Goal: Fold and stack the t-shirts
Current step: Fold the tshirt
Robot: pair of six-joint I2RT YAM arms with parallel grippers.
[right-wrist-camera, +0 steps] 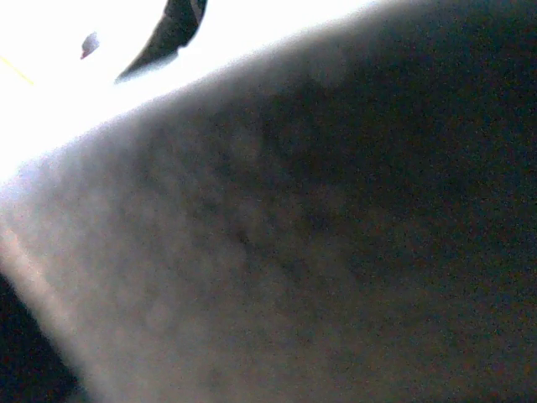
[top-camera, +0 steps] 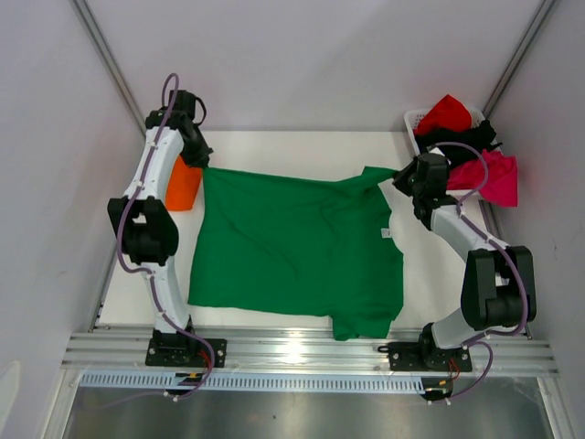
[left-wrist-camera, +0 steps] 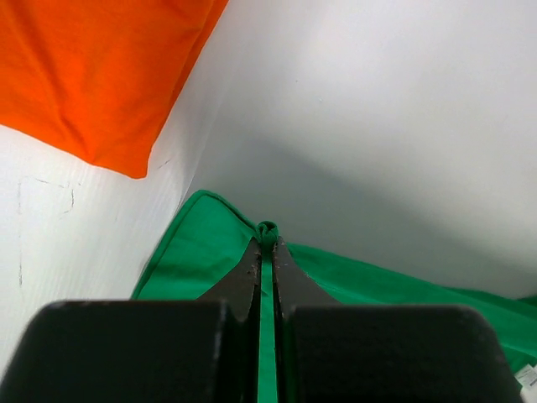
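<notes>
A bright green t-shirt (top-camera: 292,247) lies spread across the white table (top-camera: 302,146). At its far left corner my left gripper (top-camera: 203,165) is shut on a pinch of the green cloth (left-wrist-camera: 193,252), which shows between the closed jaws (left-wrist-camera: 268,243). My right gripper (top-camera: 399,179) is at the far right sleeve, and the green cloth pulls up to it as if pinched. A dark blur right against the lens fills the right wrist view and hides its fingers. A folded orange t-shirt (top-camera: 183,187) (left-wrist-camera: 92,67) sits just left of the left gripper.
A white basket (top-camera: 413,123) at the back right holds red (top-camera: 445,112), black (top-camera: 466,135) and magenta (top-camera: 494,178) t-shirts, just behind the right arm. White walls close in on both sides. A metal rail (top-camera: 302,349) runs along the near edge.
</notes>
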